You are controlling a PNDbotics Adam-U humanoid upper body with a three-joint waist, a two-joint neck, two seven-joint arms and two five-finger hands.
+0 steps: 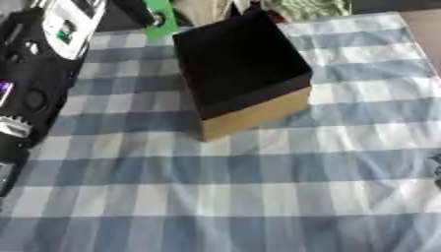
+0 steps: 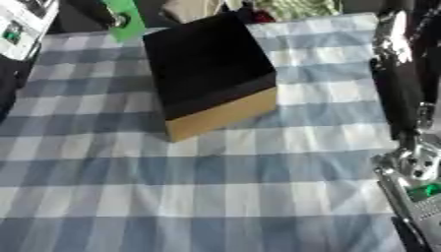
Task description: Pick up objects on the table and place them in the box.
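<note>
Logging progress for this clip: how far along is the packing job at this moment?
Done or not cannot be told: the black box with tan cardboard sides stands on the blue-and-white checked cloth, its inside too dark to see any contents. In hand: possibly the green flat object, at the left gripper's fingers. Left: possibly that object, and a red item behind the box, beyond the cloth's far edge.

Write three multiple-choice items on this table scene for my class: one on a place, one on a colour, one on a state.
1. Where is the box?
A. far middle of the table
B. near right corner
C. on the floor

2. What pattern has the tablecloth?
A. red stripes
B. blue and white checks
C. plain green

3. The box's top is
A. open
B. taped shut
C. crushed flat

Key: 1 A, it stands beyond the centre; 2 B, checks cover the whole cloth; 3 A, a dark interior shows above tan walls.
</note>
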